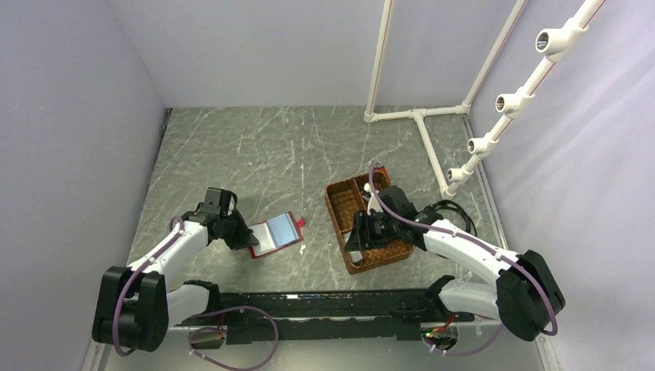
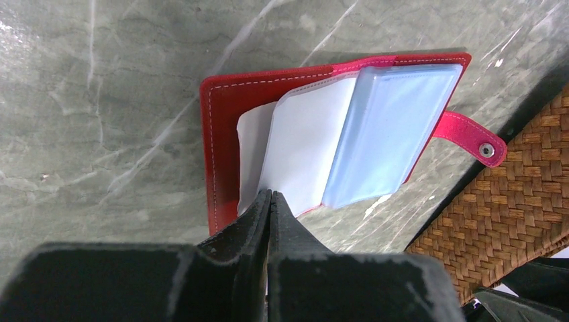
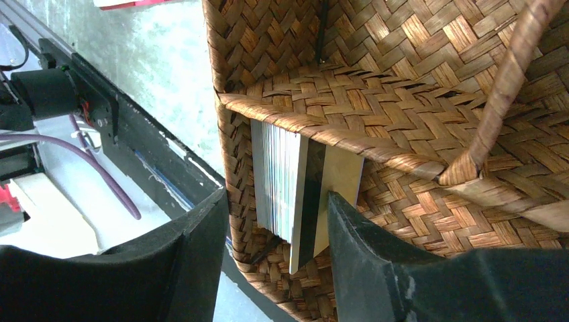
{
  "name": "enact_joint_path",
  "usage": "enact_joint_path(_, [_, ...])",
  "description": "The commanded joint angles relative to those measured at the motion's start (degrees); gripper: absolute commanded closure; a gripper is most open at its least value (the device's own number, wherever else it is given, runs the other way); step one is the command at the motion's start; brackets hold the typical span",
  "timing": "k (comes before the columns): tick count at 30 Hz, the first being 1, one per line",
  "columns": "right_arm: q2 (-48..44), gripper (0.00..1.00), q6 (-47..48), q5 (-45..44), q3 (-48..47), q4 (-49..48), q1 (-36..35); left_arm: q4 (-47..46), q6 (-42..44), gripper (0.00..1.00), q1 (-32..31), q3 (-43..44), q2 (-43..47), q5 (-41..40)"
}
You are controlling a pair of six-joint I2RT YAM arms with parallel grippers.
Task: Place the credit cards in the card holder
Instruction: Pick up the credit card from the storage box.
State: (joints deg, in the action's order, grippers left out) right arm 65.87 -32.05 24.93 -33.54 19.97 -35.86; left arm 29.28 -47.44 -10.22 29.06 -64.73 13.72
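The card holder (image 1: pixel 276 234) lies open on the table, a red wallet with pale inner sleeves. In the left wrist view its red cover (image 2: pixel 220 134) and a light blue sleeve (image 2: pixel 396 127) show, with the snap tab (image 2: pixel 473 137) to the right. My left gripper (image 1: pixel 241 236) is shut, its tips (image 2: pixel 270 196) pinching the near edge of a white inner sleeve. The credit cards (image 3: pixel 282 178) stand on edge as a stack in the near compartment of the brown woven basket. My right gripper (image 3: pixel 275 201) is open. One finger is outside the basket wall and the other finger is inside, beside the stack.
The woven basket (image 1: pixel 337 189) stands right of centre and has several compartments and a handle (image 3: pixel 503 87). Its corner shows in the left wrist view (image 2: pixel 516 208). A white pipe frame (image 1: pixel 421 124) stands at the back right. The black base rail (image 1: pixel 324 305) runs along the near edge.
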Motion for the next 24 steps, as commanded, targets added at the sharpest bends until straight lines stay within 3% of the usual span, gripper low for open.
enact_joint_path(1, [-0.8,1.00,0.8,-2.3,-2.2,1.3,0.5,-1.8,0.8,0.92,0.0,0.5,-0.1,1.2])
enact_joint_path(5, [0.6,0.98,1.2,-2.8,-2.8,1.1,0.5,0.0,1.3,0.88,0.0,2.0,1.0,0.6])
enact_joint_path(10, [1.8,0.71,1.3,-1.4,-2.8,-0.3,0.5,4.2,2.3,0.79,0.0,4.8,5.1,-0.6])
enact_joint_path(13, [2.1,0.60,1.1,-1.4,-2.5,-0.9,0.5,5.8,2.6,0.77,0.0,6.1,6.3,-0.8])
enact_joint_path(19, [1.1,0.26,1.3,-1.7,-2.7,-0.8,0.5,5.5,2.5,0.76,0.0,6.4,6.4,0.5])
enact_joint_path(24, [0.2,0.14,1.9,-3.8,-4.1,1.2,0.5,5.6,2.8,0.74,0.0,6.5,6.5,0.7])
